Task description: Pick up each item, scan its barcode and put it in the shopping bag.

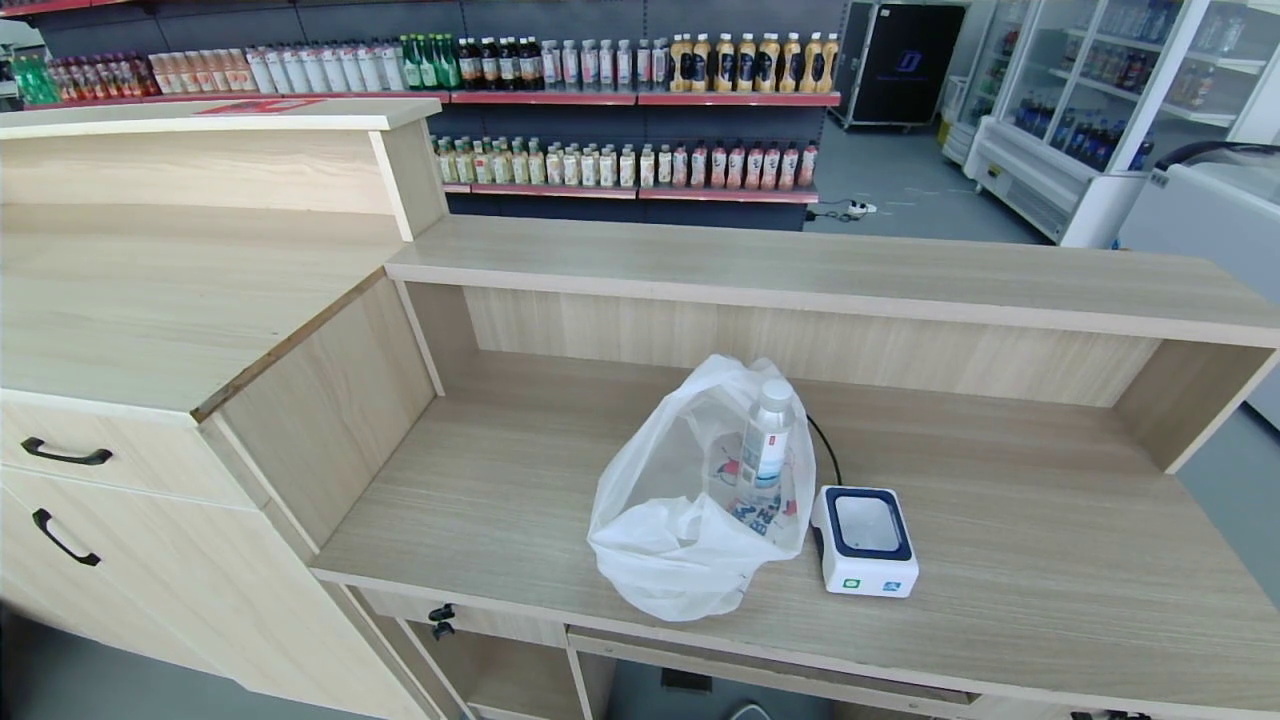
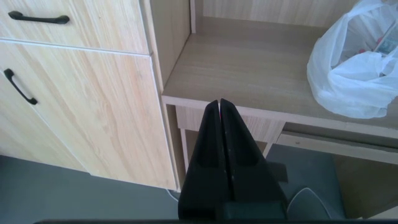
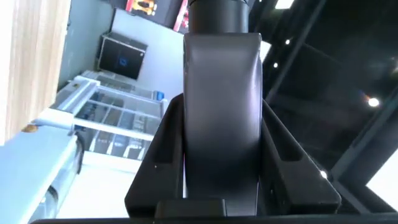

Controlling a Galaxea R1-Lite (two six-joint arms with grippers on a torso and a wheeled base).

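Desk (image 1: 1050, 560) carries the shopping bag (image 1: 640, 560); a raised ledge (image 1: 800, 270) stands behind the bag and limits overhead approach. Scanner (image 1: 865, 540) sits just beside the bag; bottle (image 1: 768, 440) stands inside it. Bagging judged done; next move calls for scanning the held item. Left claw (image 2: 221, 109), pressed together and empty, hangs well apart from the bag; right claw (image 3: 222, 112): holding a dark bottle.

Pale wood-grain counter (image 1: 1000, 560), white things on it.
Ahead of the black left gripper (image 2: 221, 102): translucent white shopping bag (image 1: 650, 540), red and blue showing through; clear white-capped bottle (image 1: 768, 435); white scanner (image 1: 866, 541), navy-framed.
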